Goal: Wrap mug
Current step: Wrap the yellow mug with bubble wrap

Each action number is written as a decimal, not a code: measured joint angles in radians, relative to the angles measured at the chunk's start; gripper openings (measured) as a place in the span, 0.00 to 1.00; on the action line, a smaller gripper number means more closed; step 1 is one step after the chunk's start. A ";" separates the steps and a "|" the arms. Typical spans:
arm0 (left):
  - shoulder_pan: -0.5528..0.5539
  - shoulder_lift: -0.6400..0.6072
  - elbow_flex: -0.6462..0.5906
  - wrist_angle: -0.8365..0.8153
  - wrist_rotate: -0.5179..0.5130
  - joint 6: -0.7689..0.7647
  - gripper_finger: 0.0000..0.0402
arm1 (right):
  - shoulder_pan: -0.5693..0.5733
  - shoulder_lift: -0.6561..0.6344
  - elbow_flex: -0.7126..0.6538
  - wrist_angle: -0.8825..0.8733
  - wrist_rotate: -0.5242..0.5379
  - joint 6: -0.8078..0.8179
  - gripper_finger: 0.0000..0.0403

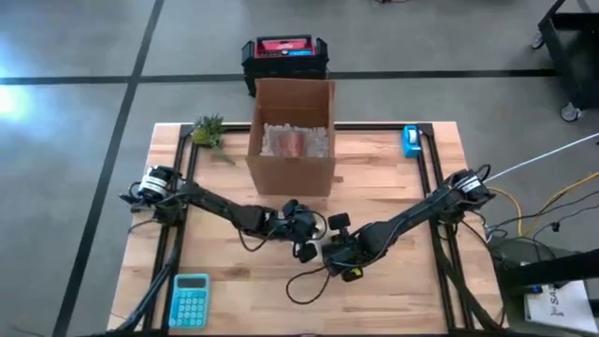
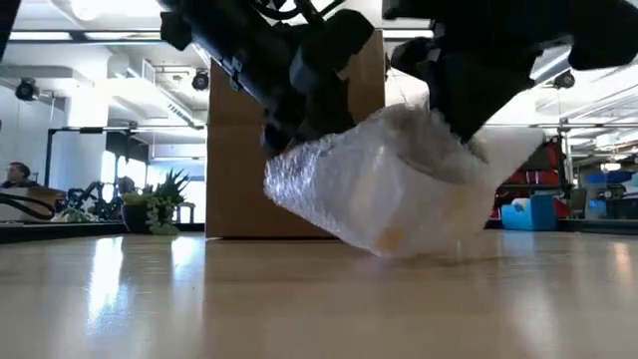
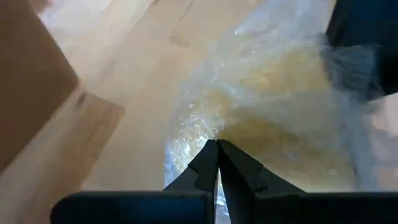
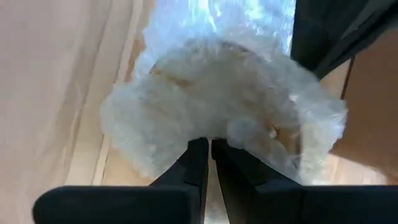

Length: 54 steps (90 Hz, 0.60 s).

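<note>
The mug is wrapped in clear bubble wrap; its yellowish body shows through the wrap. The bundle sits tilted, its lower end on the wooden table in front of the cardboard box. In the high view both grippers stand over it and hide it. My left gripper is shut on the wrap at the bundle's left side. My right gripper is shut on the wrap at its right, upper end. My left gripper pinches the bubble wrap's edge between its two fingers, at the bundle's left side, coming slanting down from the table's left. The wrap looks bunched there; how many layers, I cannot tell. The bundle's lower end rests on the table. My right gripper pinches gathered bubble wrap at the bundle's open, upper end between its two fingers, coming slanting down from the table's right. The wrap puffs out above the fingertips. The bundle tilts, raised at this end.
The open cardboard box holds more bubble wrap. A small plant stands at the far left, a blue tape dispenser at the far right, a teal calculator at the near left. Black rails line the table's sides.
</note>
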 joint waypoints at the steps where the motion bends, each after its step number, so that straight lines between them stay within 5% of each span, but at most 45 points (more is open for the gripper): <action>1: 0.000 0.000 -0.001 0.000 0.005 -0.002 0.00 | 0.000 0.000 0.002 0.001 0.000 -0.005 0.05; 33: -0.004 0.064 -0.008 0.063 0.252 -0.068 0.00 | -0.072 0.011 0.002 0.033 -0.004 -0.042 0.05; 54: -0.003 0.044 -0.008 0.014 0.270 -0.061 0.00 | -0.100 0.007 0.000 0.045 -0.022 -0.100 0.05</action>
